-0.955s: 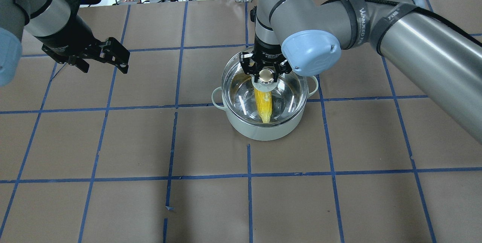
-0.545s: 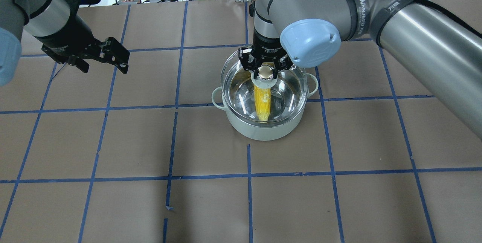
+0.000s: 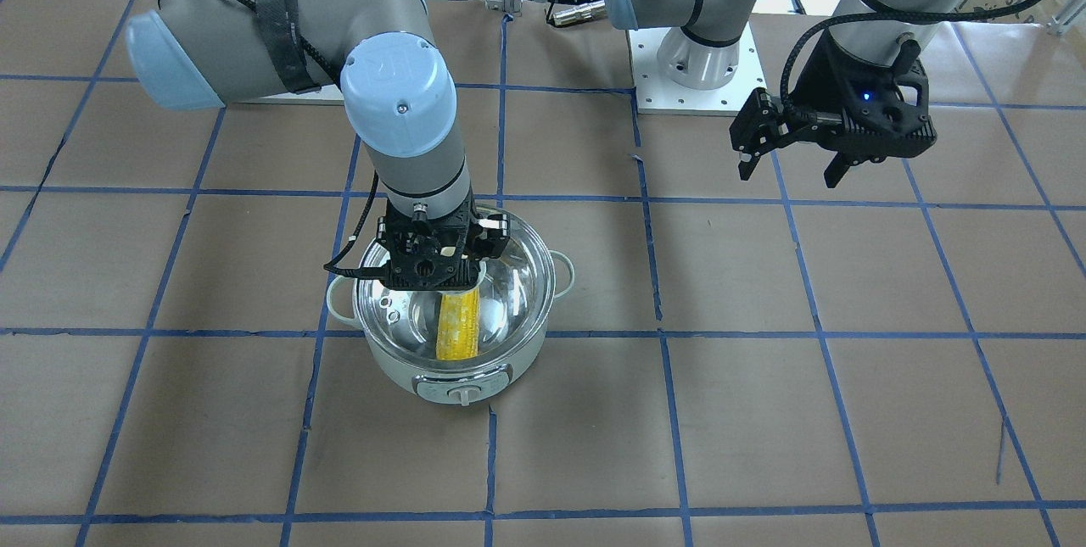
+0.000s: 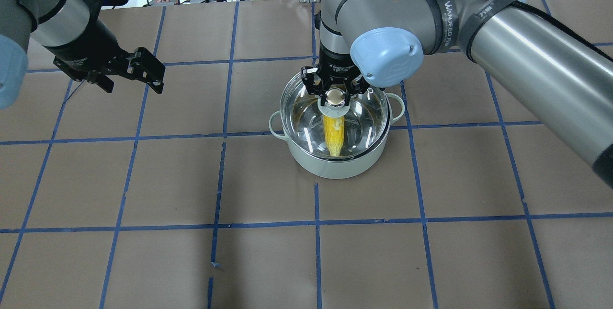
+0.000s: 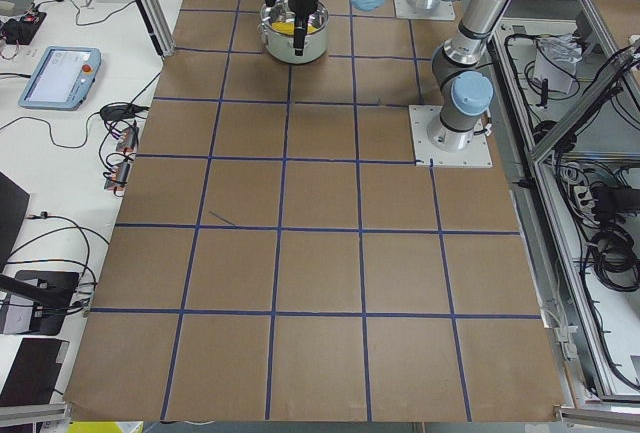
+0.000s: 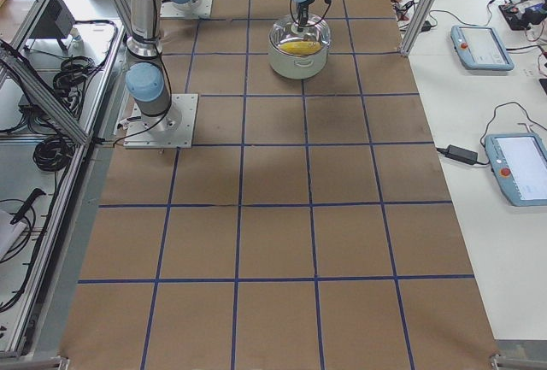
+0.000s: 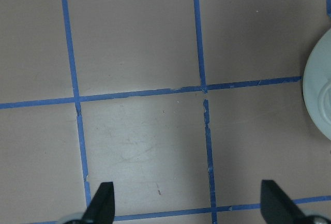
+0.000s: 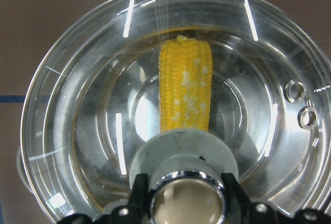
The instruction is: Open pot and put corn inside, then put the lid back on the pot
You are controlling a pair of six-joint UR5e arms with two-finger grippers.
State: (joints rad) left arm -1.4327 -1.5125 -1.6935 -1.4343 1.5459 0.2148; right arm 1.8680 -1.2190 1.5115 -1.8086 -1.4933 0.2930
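Table w/ its blue tape grid: nothing on it has shifted in the last sec.; the only motion is over the pot. The right arm has slid a little toward the robot's left in the overhead view, taking the lid along.

Pot sits where it was, near mid-table, dial side facing away from the robot. Lid: a sec. ago its glass rim was already roughly centred over the pot. Now it's still approx. concentric w/ the pot's rim and looks on it or just above (whether glass meets rim all round, can't tell from these views). Corn lies inside on the steel floor, under the glass, unmoved.

Right gripper is closed on the knob, w/ fingers pressed against either side of it, so the lid's weight may still be on the arm. Left gripper hangs well apart to the pot's left, jaws spread wide, holding nothing, same as before.

My read: corn step is done and the lid is centred, so what's left is prob. a short straight lowering, then letting go of the knob. A release while the lid is still off the rim could drop it askew.
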